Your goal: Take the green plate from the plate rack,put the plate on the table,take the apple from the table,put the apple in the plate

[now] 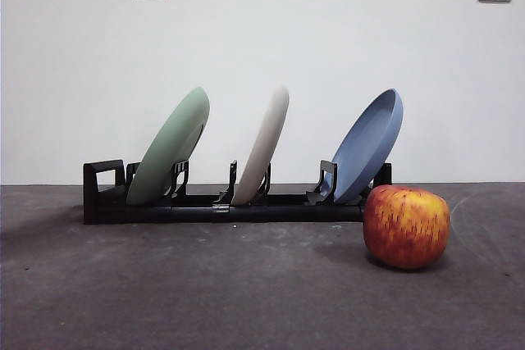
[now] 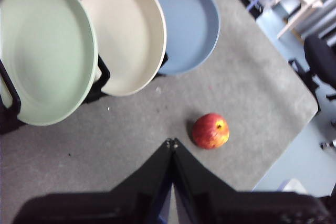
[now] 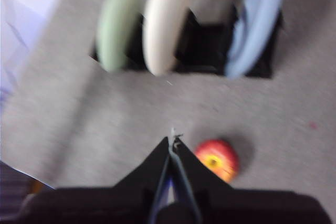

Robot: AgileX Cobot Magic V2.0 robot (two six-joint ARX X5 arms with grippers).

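Observation:
The green plate leans in the left slot of the black plate rack. It also shows in the left wrist view and, blurred, in the right wrist view. The red apple sits on the dark grey table in front of the rack's right end. It shows in both wrist views. My left gripper is shut and empty, high above the table, well away from the apple. My right gripper is shut and empty, also high, away from the apple. Neither shows in the front view.
A cream-white plate stands in the rack's middle slot and a blue plate in its right slot. The table's edge runs past the apple, with a floor, a chair and furniture beyond. A white wall stands behind the rack.

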